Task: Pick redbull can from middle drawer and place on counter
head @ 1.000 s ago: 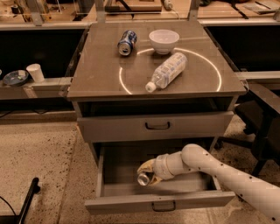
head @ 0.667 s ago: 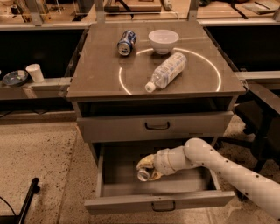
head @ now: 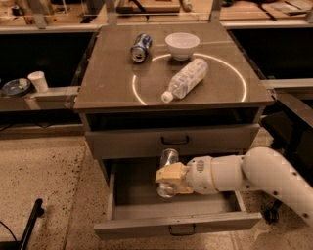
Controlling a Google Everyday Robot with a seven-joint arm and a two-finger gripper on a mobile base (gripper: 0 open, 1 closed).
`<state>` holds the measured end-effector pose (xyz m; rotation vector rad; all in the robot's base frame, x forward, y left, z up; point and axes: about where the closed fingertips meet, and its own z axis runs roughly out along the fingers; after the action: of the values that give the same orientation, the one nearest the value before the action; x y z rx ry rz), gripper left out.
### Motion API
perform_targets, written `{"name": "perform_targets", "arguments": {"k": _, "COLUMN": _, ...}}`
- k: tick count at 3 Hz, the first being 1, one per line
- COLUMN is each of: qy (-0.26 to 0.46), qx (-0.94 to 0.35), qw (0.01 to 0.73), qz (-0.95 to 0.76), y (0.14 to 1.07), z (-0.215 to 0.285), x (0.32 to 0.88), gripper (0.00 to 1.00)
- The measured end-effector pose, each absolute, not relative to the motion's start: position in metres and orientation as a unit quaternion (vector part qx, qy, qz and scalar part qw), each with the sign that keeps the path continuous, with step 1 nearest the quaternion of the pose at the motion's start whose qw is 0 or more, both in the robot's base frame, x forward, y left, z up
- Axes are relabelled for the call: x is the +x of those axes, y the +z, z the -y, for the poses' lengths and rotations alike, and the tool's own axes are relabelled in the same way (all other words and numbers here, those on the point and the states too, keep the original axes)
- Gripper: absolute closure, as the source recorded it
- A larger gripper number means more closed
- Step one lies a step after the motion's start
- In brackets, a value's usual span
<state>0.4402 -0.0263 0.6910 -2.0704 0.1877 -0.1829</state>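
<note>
Silver redbull can (head: pixel 169 157) is half hidden, gripped by pincer (head: pixel 168 178) above middle drawer (head: pixel 177 226).

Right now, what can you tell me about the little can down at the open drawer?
The redbull can is small, slim, silver-grey metal, its ends showing above and below the grip. It stands nearly upright over the open middle drawer, just below the upper drawer's front. The gripper, on an arm from the view's right, is shut around its middle.

Place: robotics lab
Evidence: ring-marked table (head: pixel 107 73), benches (head: pixel 274 12) behind, speckled floor (head: pixel 44 171)
End effector (head: pixel 170 177): above the open drawer (head: pixel 132 193), clasping the can (head: pixel 169 157)
</note>
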Motion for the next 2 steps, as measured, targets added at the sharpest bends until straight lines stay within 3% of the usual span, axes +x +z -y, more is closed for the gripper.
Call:
{"name": "perform_targets", "arguments": {"k": 1, "qy": -0.114, "qx": -0.843, "qw": 0.518, "qz": -0.088, "y": 0.744, "z": 0.069, "x": 0.413, "gripper": 1.00}}
{"name": "perform_targets", "arguments": {"k": 2, "qy": -0.188, "qx": -0.846, "qw": 0.481, "qz": -0.132, "y": 0.857, "z": 0.123, "x": 0.426, "gripper": 1.00}}
